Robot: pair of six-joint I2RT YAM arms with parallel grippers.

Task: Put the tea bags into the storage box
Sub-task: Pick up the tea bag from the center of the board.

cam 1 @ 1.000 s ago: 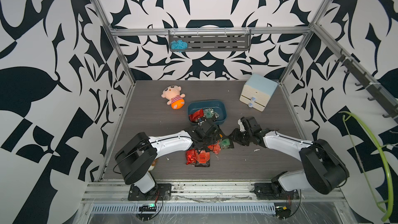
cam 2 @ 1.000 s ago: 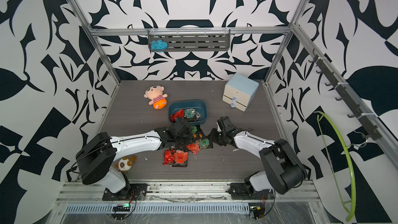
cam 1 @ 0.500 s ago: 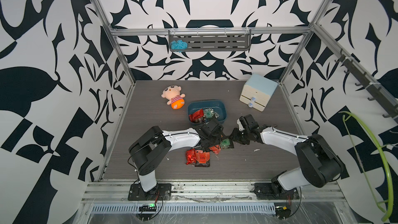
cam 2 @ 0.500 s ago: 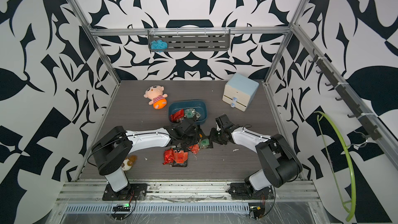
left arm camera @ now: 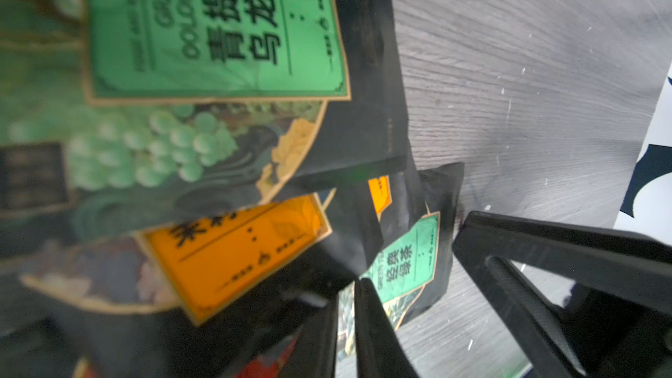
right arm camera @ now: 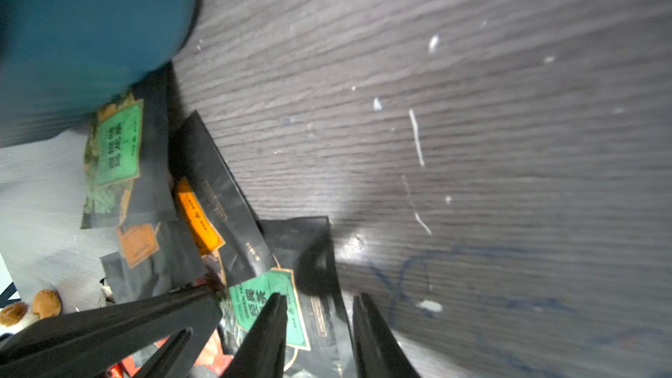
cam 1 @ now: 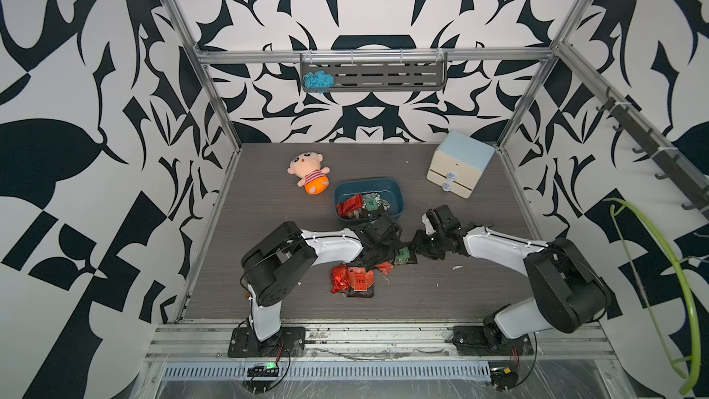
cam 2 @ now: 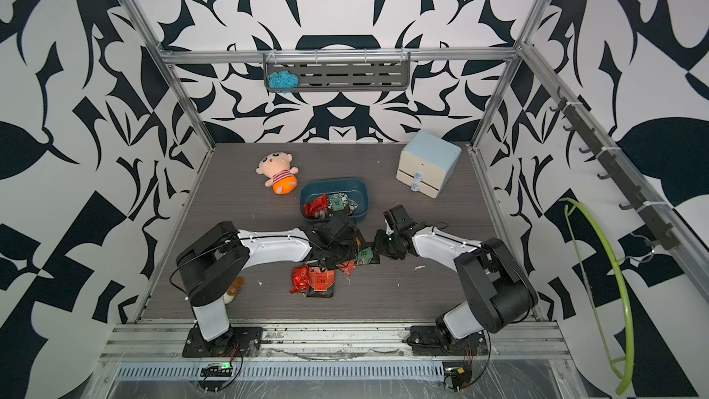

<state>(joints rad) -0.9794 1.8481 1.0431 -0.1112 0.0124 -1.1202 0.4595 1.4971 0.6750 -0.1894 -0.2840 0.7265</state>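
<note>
The teal storage box (cam 1: 399, 195) (cam 2: 363, 193) holds several tea bags (cam 1: 355, 205). More tea bags lie in front of it: a red heap (cam 1: 351, 280) and black ones under the arms. My left gripper (left arm camera: 345, 292) (cam 1: 383, 258) is shut on the edge of a black tea bag with a green label (left arm camera: 405, 260) (cam 1: 403, 254). My right gripper (right arm camera: 319, 298) (cam 1: 416, 247) stands open astride the same tea bag (right arm camera: 265, 303), one finger over its label, the other by its far edge. Orange-labelled tea bags (left arm camera: 236, 249) (right arm camera: 198, 220) lie beside it. The box's wall (right arm camera: 91, 30) is close by.
A plush doll (cam 1: 309, 174) lies left of the box. The cream two-drawer cabinet (cam 1: 458, 163) stands at the back right. A small brown plush toy (cam 2: 234, 287) sits by the left arm's base. A wall shelf (cam 1: 374, 74) holds blue yarn.
The left jaws have closed onto the green-labelled tea bag, and the left arm's elbow has swung right. The right gripper has edged towards the same tea bag, its jaws unchanged.
</note>
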